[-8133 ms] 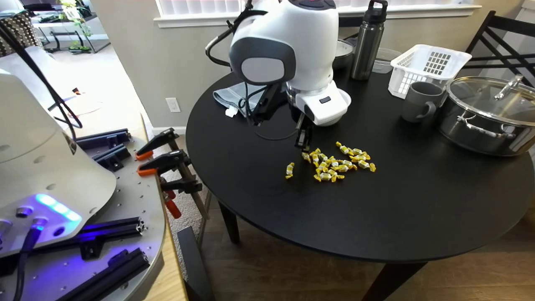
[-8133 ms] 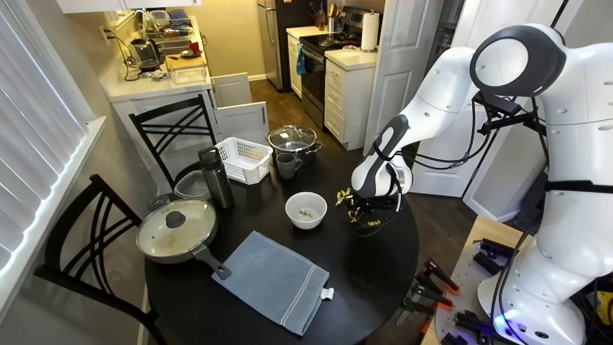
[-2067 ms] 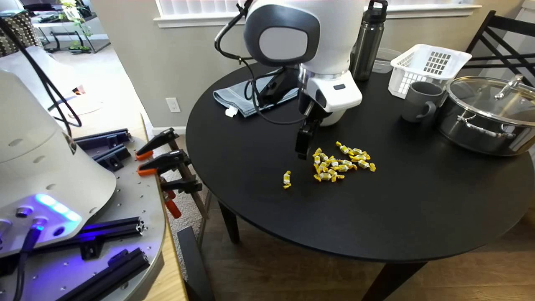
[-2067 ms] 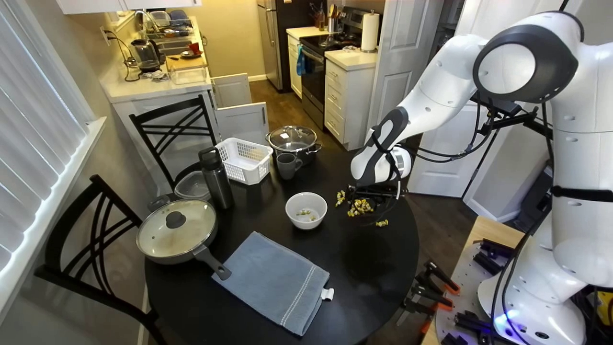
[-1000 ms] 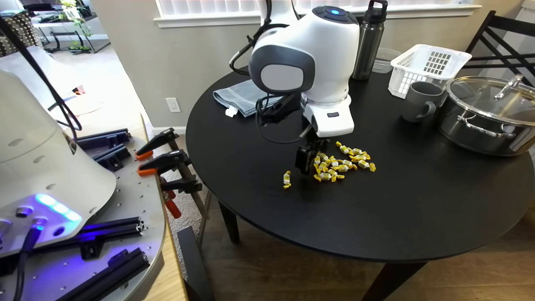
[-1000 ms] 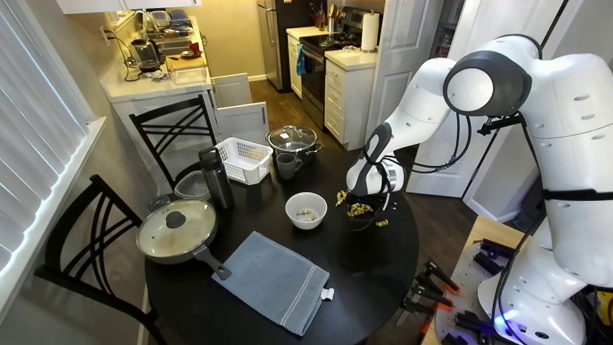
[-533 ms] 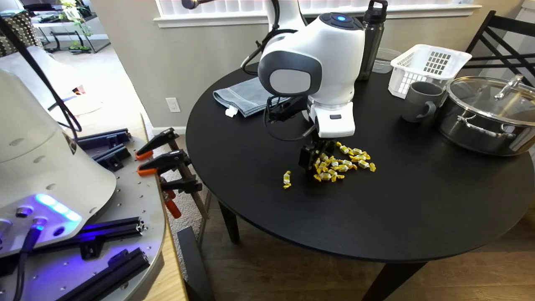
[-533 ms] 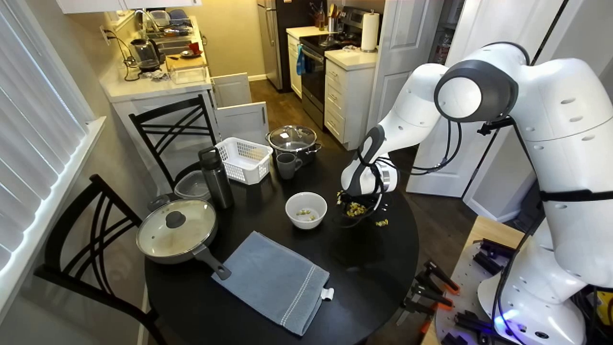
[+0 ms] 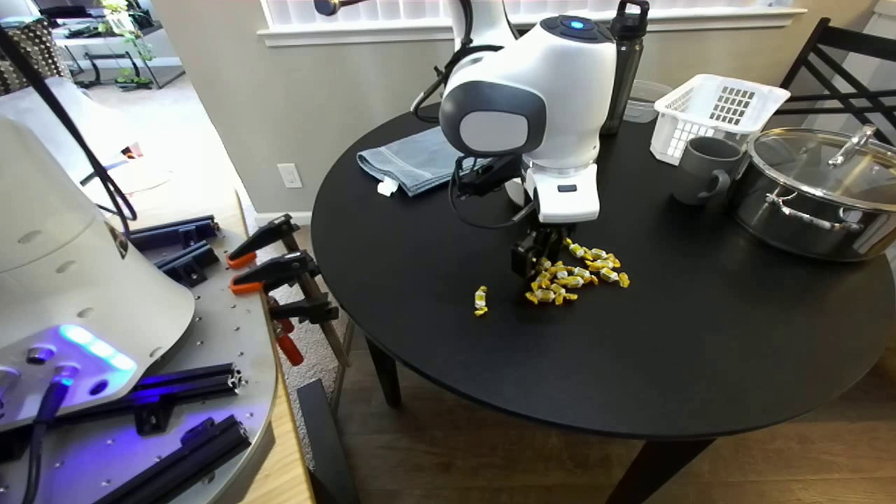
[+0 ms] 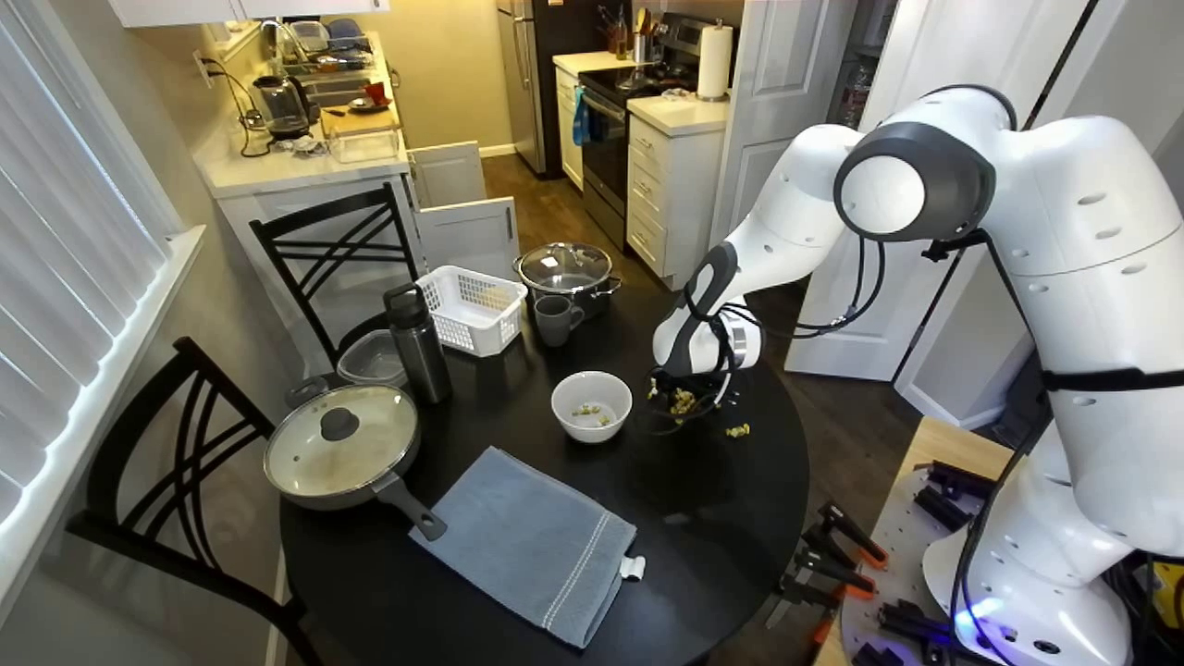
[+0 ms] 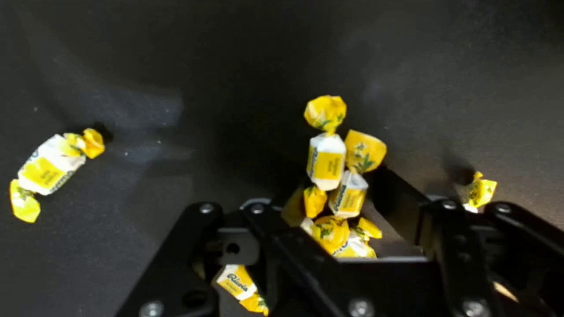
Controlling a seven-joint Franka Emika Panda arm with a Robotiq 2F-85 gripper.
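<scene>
My gripper (image 11: 339,189) points down at the black table, fingers apart around several yellow-and-white wrapped candies. It also shows low at the pile in both exterior views (image 9: 537,253) (image 10: 698,384). In the wrist view two upright-looking candies (image 11: 327,163) (image 11: 350,193) lie between the fingers; bare table shows between them and the right finger. The candy pile (image 9: 560,283) lies under and beside the gripper. A lone candy (image 9: 480,301) lies apart, also in the wrist view (image 11: 50,167). A white bowl (image 10: 592,430) with a few candies inside stands near the gripper.
On the table (image 9: 672,350) stand a grey mug (image 9: 707,171), lidded pot (image 9: 805,217), white basket (image 9: 700,133), steel bottle (image 10: 421,347), and lidded pan (image 10: 338,444). A blue-grey towel (image 10: 536,546) lies flat. Clamps (image 9: 280,259) sit at the base bench edge.
Over 8 seconds, one more candy shows in the bowl and the lone candy shifted slightly. Over the last 2 seconds, the gripper lowered into the pile and moved slightly toward the bowl.
</scene>
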